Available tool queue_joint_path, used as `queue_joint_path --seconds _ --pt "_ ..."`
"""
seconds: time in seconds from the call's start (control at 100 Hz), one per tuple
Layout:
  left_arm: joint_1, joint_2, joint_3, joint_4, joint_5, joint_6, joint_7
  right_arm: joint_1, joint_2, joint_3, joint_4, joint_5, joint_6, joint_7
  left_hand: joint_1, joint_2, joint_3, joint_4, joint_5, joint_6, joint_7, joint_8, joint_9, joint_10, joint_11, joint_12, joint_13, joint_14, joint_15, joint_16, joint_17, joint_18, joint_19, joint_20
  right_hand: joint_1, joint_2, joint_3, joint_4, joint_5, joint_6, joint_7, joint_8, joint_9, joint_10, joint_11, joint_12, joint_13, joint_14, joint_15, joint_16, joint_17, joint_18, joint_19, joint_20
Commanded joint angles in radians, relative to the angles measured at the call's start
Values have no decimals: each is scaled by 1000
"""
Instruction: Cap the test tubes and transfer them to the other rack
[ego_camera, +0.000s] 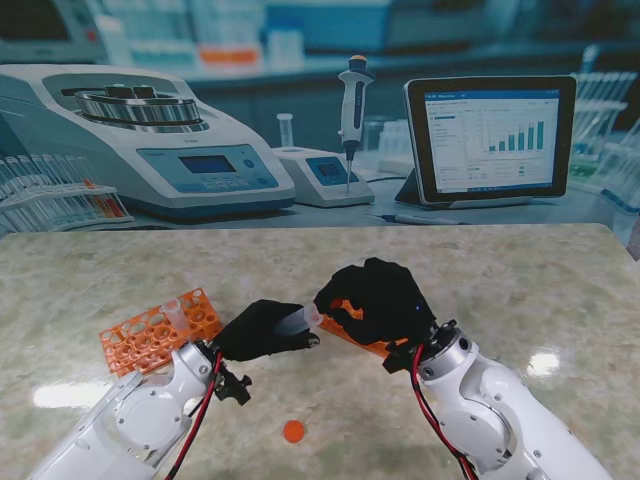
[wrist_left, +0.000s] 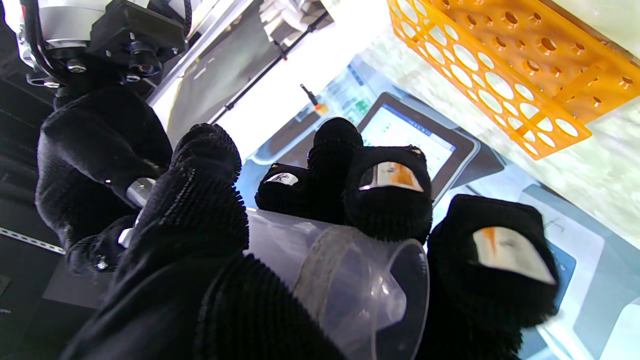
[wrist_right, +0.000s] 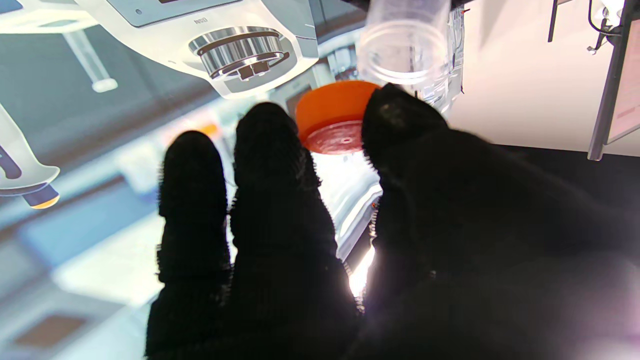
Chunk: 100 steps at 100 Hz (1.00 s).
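The left hand (ego_camera: 258, 328) is wrapped around a clear test tube (ego_camera: 298, 318), its fingers (wrist_left: 387, 192) clamped along the tube's body, the open mouth pointing toward the right hand (ego_camera: 375, 298). The right hand pinches an orange cap (wrist_right: 334, 122) between thumb and fingers, held just beside the tube's mouth; whether cap and rim touch is hard to tell. Both hands meet above the marble surface (ego_camera: 540, 290). An orange rack (ego_camera: 160, 330) lies at the left with one tube standing in it, and a second orange rack (ego_camera: 362, 340) shows partly under the right hand. A loose orange cap (ego_camera: 293, 431) lies on the surface nearer to me.
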Motion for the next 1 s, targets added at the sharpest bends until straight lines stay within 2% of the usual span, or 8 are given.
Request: queue_joint_path --seconds 0.0,0.31,0.74,0.8,0.92,0.99 --pt "2 1 2 -5 -1 5 -4 -20 -1 -7 -22 -7 -6 -8 27 87 40 12 16 -3 94 67 26 -93 8 -8 17 -25 -2 4 26 31 53 -35 171 73 219 87 39 25 34 20 116 -185 144 28 15 -23 45 10 6 9 29 21" --pt "5 1 -1 -8 -1 4 -3 -50 -3 -18 -44 8 -25 -3 28 87 40 12 16 -5 94 67 27 -93 6 -9 16 -24 -4 3 26 32 52 -37 171 75 216 88 38 25 33 20 115 -182 144 28 14 -23 45 11 7 8 28 24" --pt "5 1 1 -9 -2 2 -4 -47 -2 -39 -28 12 -27 4 27 89 39 11 16 -5 93 67 25 -93 5 -9 15 -22 -6 2 25 33 49 -38 171 78 215 88 39 25 33 21 115 -188 144 29 15 -22 45 11 7 9 27 28" --pt "6 1 0 -10 -2 2 -4 -47 -2 -42 -26 11 -27 4 27 89 39 11 16 -5 93 67 24 -94 5 -9 15 -22 -7 2 25 33 49 -39 173 75 215 88 40 26 33 21 114 -178 143 29 15 -22 45 11 7 9 27 29" --pt "8 1 -1 -11 -1 1 -2 -46 -2 -45 -22 13 -25 4 29 88 39 11 15 -5 93 67 24 -93 4 -9 15 -22 -7 1 25 33 48 -39 170 81 215 89 40 26 34 21 117 -195 144 29 15 -23 46 12 8 9 26 30" --pt "8 1 -2 -12 0 0 -2 -46 -2 -45 -22 13 -24 3 27 89 38 10 15 -5 93 67 24 -93 4 -10 15 -22 -7 1 25 34 48 -39 172 78 214 89 40 25 33 21 116 -182 144 29 15 -22 46 12 8 9 26 30"
